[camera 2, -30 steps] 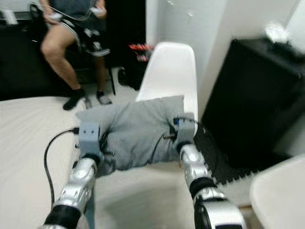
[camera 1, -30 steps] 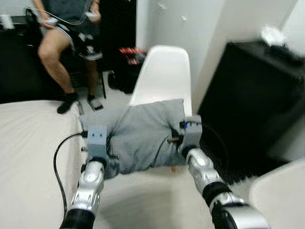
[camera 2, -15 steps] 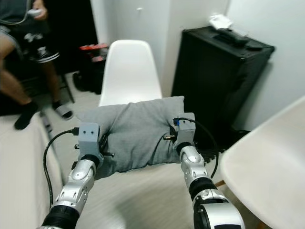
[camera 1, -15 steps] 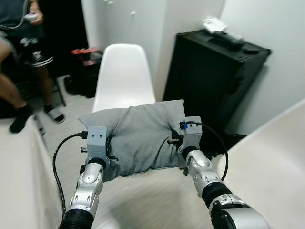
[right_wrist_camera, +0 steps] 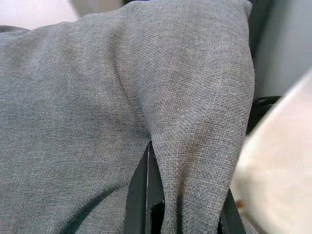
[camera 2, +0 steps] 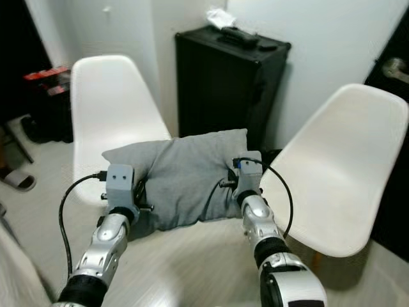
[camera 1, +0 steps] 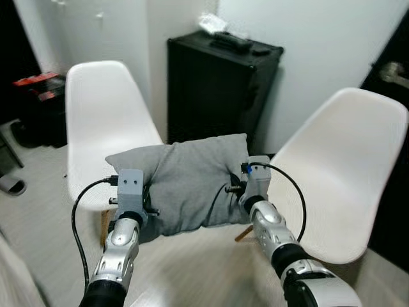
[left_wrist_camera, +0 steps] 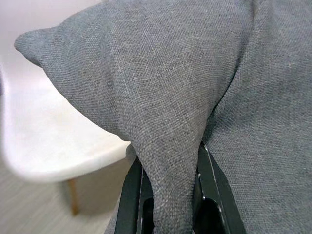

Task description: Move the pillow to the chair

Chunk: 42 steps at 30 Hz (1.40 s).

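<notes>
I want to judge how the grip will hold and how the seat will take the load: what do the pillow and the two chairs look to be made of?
Pillow: grey woven cloth, matte; the weave shows in the wrist views, and it bunches into folds where the left gripper and right gripper pinch it, so it seems soft-filled.
Left chair and right chair: smooth white moulded shells, probably plastic, slightly glossy; the legs look wooden.

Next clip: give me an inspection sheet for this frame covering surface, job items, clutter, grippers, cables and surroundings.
Surface: pale floor, blurred.
Job's things: grey pillow held in the air between two white chairs, left chair and right chair.
Clutter: red and black items on the floor at far left; small things on top of the cabinet.
Grippers: left gripper shut on a pinched fold of the pillow; right gripper likewise.
Cables: black cable loops by the left wrist, another by the right.
Surroundings: black cabinet against a white wall.
</notes>
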Available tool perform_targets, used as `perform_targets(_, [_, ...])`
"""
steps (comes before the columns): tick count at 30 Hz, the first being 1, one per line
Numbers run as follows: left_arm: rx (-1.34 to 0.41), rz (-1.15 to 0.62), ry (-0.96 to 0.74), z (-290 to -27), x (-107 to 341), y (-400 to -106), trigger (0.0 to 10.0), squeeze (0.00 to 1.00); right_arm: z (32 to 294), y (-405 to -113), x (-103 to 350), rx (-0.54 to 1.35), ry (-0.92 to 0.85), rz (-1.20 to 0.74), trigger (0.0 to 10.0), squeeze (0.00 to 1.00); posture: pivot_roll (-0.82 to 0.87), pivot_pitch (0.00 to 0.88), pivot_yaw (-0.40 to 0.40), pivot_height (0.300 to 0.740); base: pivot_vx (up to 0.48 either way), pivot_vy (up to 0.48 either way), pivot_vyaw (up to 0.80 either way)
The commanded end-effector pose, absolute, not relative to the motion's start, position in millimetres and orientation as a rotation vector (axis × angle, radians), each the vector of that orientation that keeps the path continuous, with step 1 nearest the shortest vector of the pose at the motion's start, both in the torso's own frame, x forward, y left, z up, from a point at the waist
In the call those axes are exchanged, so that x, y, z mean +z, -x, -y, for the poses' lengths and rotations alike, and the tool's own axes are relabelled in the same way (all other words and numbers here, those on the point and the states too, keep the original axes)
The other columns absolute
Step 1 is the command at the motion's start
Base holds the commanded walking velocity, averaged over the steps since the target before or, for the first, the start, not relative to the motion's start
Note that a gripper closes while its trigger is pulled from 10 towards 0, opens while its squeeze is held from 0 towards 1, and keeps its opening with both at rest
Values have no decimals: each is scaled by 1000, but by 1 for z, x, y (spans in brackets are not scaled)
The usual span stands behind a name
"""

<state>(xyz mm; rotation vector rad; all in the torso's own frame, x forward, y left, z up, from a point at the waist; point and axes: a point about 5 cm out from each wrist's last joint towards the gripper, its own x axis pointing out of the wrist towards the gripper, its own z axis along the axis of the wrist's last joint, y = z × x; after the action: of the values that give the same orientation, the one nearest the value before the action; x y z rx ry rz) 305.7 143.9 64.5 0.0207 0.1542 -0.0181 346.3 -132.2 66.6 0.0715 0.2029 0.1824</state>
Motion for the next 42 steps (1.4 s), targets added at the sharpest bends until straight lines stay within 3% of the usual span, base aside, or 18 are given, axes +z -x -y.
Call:
perform_targets(1, [-45,-127,-23,-138,70,-308,10000,0,127,-346,66,205,-62,-208,10000,0,21,0,-59,722,0,0,-800])
perform_targets(18, [-54,-178,-8,-156,60,-304,10000,0,113,-340,63,184,-128,-184,10000,0,46,0,49,722,0,0,-800])
perform_targets(42, [-64,-166,-51,-157,60,-301,10000,0,108,-342,64,197,-161,-200,10000,0,67,0,61,722,0,0,-800])
